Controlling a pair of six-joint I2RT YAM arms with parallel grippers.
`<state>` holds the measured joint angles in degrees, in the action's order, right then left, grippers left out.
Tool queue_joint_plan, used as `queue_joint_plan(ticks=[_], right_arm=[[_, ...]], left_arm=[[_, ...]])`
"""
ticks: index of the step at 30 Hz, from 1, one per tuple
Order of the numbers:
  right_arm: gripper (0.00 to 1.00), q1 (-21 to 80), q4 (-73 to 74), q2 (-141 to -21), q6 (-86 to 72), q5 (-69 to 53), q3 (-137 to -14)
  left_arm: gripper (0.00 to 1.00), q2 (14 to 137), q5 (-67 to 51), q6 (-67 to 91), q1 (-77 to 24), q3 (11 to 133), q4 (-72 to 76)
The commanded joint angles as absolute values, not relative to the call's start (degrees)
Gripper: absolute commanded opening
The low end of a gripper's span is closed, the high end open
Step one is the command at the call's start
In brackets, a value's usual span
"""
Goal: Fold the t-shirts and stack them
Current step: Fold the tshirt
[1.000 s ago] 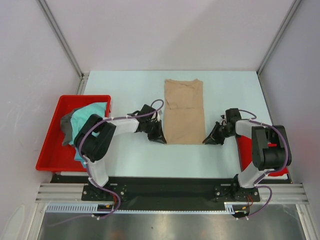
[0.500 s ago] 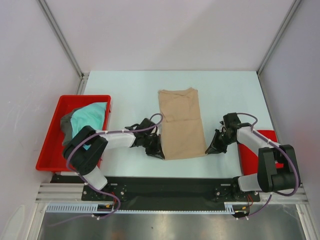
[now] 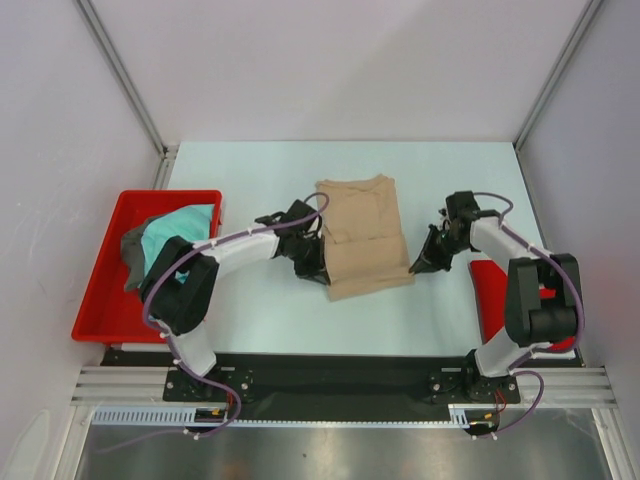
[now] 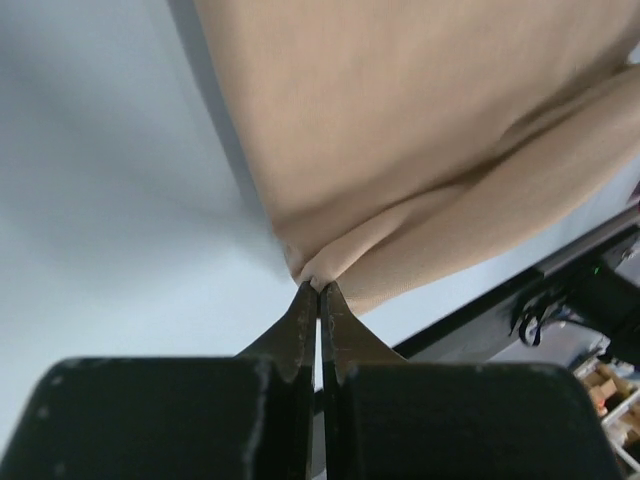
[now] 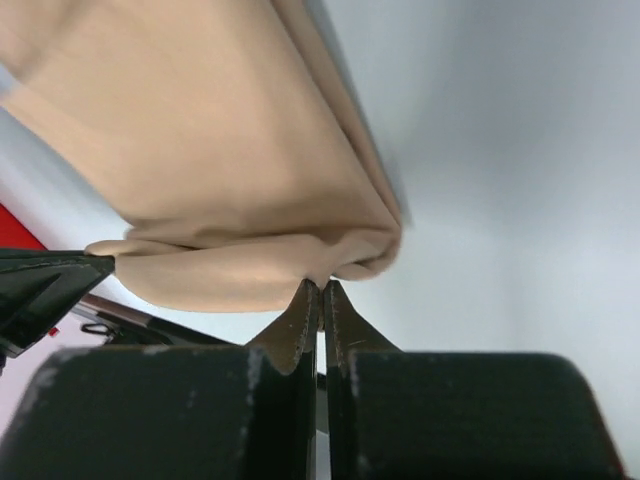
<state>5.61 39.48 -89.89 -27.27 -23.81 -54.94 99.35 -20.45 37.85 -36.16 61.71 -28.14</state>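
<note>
The tan shirt (image 3: pixel 358 225) lies mid-tabletop (image 3: pixel 250 180) with its collar end toward 12 o'clock. The left pincer (image 3: pixel 314 270) is clenched on the shirt's corner at 7 o'clock, and the right pincer (image 3: pixel 420 262) is clenched on the corner at 4 o'clock. Both wrist views show only a thin nip of cloth at the very fingertips.

That shallow bite is the main risk. If the arms spread apart or lift sharply, a corner could slip free and the hem would drop. The cloth sags and rolls between the two grips, so the fold may land bunched. The left corner also sits nearer 6 o'clock than the right one, which could leave the fold skewed unless the two are levelled.

Toward 12 o'clock, bare tabletop lies beyond the collar, giving room to carry the hem over. At 9 o'clock the red tray (image 3: pixel 100 290) holds the teal shirt (image 3: pixel 185 225) and the dark grey shirt (image 3: pixel 130 250), well apart from the left pincer. The red mat (image 3: pixel 488 300) lies at 4 o'clock, just beside the right arm. The tabletop's edge at 6 o'clock is near the hem, so there is little room to pull back.
</note>
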Motion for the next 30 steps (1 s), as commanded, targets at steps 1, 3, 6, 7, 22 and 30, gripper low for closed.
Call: queue_joint_plan(ticks=[1, 3, 6, 7, 22, 30], right_arm=[[0.00, 4.83, 39.55, -94.02, -25.23, -23.02, -63.69], [0.00, 4.75, 39.90, -96.14, -24.70, -23.55, -66.43], [0.00, 4.40, 40.60, -99.84, -24.00, -24.43, -71.36], [0.00, 3.96, 40.61, -100.71, -23.91, -24.78, -72.50], [0.00, 2.46, 41.22, -119.78, -23.20, -30.84, -96.06], [0.00, 2.29, 35.26, -123.48, -26.54, -34.71, -103.79]], left_arm=[[0.01, 102.82, -18.28, 34.46, -33.14, 69.58, -33.56], [0.00, 105.11, -18.28, 34.19, -32.35, 72.41, -34.45], [0.00, 107.22, -17.93, 34.19, -30.68, 76.80, -35.42], [0.00, 107.84, -18.10, 34.19, -29.80, 77.86, -35.94], [0.00, 119.96, -18.02, 34.01, -24.00, 98.42, -39.72], [0.00, 124.80, -18.19, 34.72, -21.71, 106.34, -40.43]])
